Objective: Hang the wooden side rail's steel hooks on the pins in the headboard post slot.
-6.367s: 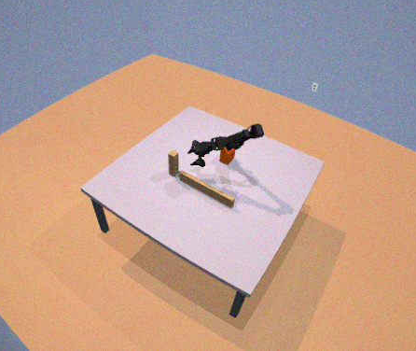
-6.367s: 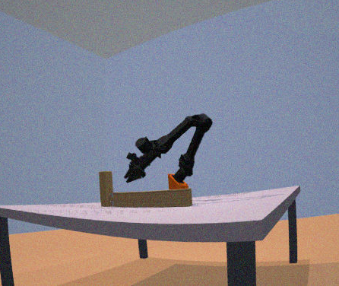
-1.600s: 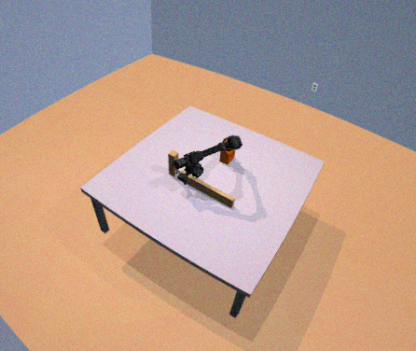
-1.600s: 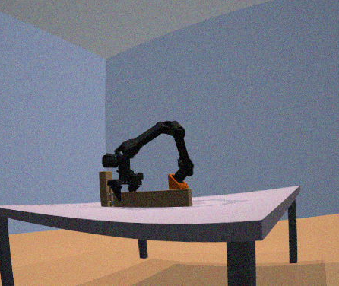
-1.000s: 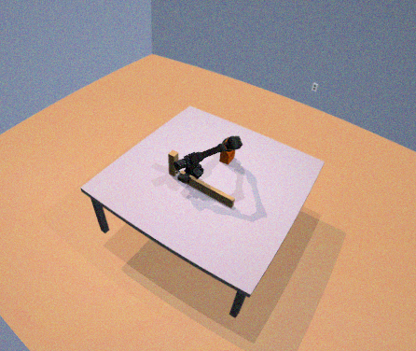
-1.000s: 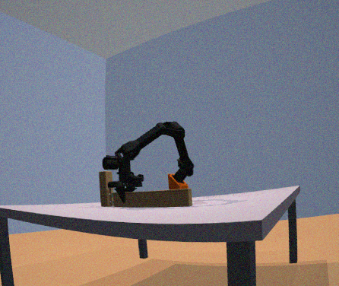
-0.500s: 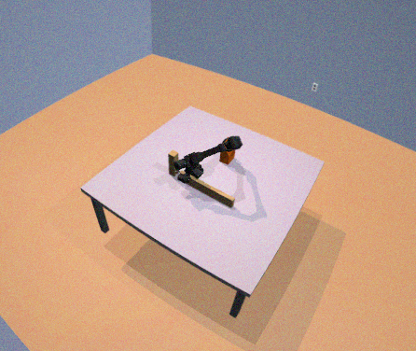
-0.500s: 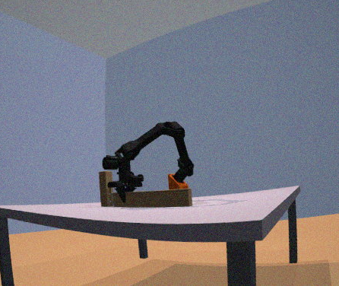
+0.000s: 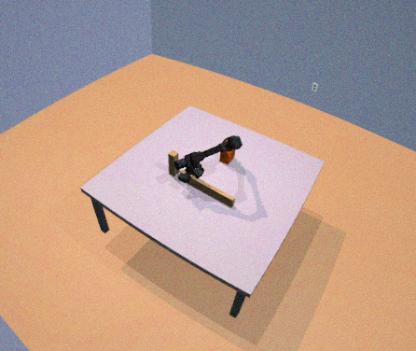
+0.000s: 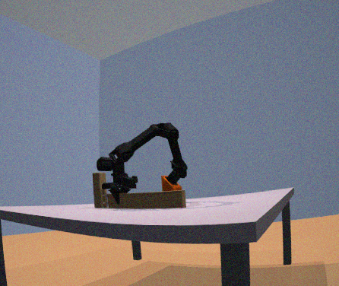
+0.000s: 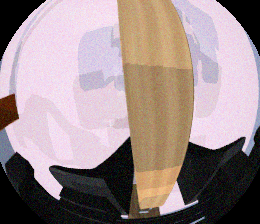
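Observation:
The wooden side rail point(image 9: 213, 192) point(image 10: 151, 200) point(image 11: 159, 100) lies along the table, its long underside on the table top. The headboard post point(image 9: 173, 163) point(image 10: 99, 190) stands upright just beyond the rail's hook end, and a narrow gap shows between them. My gripper point(image 10: 117, 195) point(image 11: 148, 137) is shut on the rail near its hook end, one finger on each side. Small pale metal parts show in the gap in the exterior view, too small to tell whether a hook touches a pin. The slot and its pins are hidden or too small to make out.
The arm's orange base block point(image 9: 227, 156) point(image 10: 170, 185) stands on the table point(image 9: 272, 237) point(image 10: 191, 217) behind the rail. It also shows at the left edge of the wrist view. The arm arches from it over to the post.

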You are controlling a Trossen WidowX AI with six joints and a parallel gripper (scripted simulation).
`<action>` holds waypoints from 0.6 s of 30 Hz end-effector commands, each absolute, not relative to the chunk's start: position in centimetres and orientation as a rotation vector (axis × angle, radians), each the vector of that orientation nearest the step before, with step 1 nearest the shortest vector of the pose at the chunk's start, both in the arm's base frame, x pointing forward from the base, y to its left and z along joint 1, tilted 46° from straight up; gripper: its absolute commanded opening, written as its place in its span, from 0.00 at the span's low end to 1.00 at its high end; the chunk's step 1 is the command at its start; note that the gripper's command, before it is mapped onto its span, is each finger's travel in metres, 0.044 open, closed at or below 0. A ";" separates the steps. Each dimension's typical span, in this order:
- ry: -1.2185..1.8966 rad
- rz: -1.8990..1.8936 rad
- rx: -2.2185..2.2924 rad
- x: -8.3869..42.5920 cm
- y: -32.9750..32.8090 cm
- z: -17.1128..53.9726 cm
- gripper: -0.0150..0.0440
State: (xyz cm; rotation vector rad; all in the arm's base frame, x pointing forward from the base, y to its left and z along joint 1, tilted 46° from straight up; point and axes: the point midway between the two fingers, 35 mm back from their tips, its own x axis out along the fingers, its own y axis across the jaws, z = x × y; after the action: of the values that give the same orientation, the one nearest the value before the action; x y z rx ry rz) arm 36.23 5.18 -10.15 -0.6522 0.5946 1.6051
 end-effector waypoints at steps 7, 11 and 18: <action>0.591 1.607 -0.649 35.7 5.1 -10.1 0.25; 0.591 1.607 -0.649 35.5 5.1 -10.1 0.25; 0.591 1.607 -0.648 35.2 5.1 -10.1 0.25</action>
State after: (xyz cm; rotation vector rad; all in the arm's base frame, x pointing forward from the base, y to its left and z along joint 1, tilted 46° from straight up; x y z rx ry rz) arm 35.46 5.08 -10.15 -0.6443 0.5999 1.6022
